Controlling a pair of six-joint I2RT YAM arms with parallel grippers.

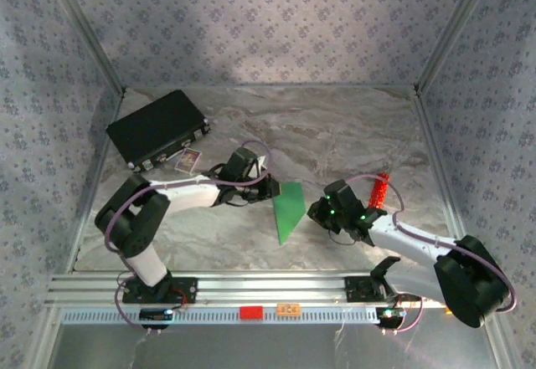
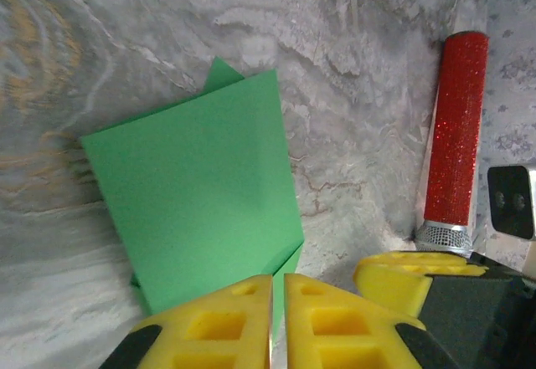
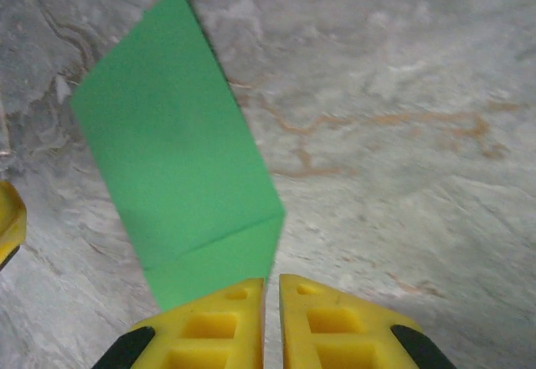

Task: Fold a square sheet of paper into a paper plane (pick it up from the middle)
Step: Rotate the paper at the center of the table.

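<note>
From above, the thin bright-green sheet of paper (image 1: pixel 289 210), already creased into a smaller tapering shape, is held tilted above the middle of the marbled grey tabletop (image 1: pixel 335 135). The left hand (image 1: pixel 270 188) meets its far left corner. The right hand (image 1: pixel 321 212) sits just beside its right edge. With one hand on each side, the two can likely steady and turn the paper for the next crease. A black rectangular case (image 1: pixel 159 130) lies well apart at the far left, and a red glittery cylinder (image 1: pixel 381 190) lies behind the right hand, both out of the folding area.

In the left wrist view, the left hand (image 2: pixel 278 279) has its yellow jaws drawn to a thin slit. The sheet of paper (image 2: pixel 201 193) runs straight into that slit, so the left hand looks pinched on the paper's near edge. A folded layer shows along the lower side. One yellow finger (image 2: pixel 402 270) of the right hand waits close by, with the red glittery cylinder (image 2: pixel 454 126) beyond it.

In the right wrist view, the right hand (image 3: pixel 272 281) is also almost closed. The sheet of paper (image 3: pixel 176 160) reaches its fingertips with a diagonal crease near them. I cannot tell whether the paper is gripped or only lies below the fingertips.
</note>
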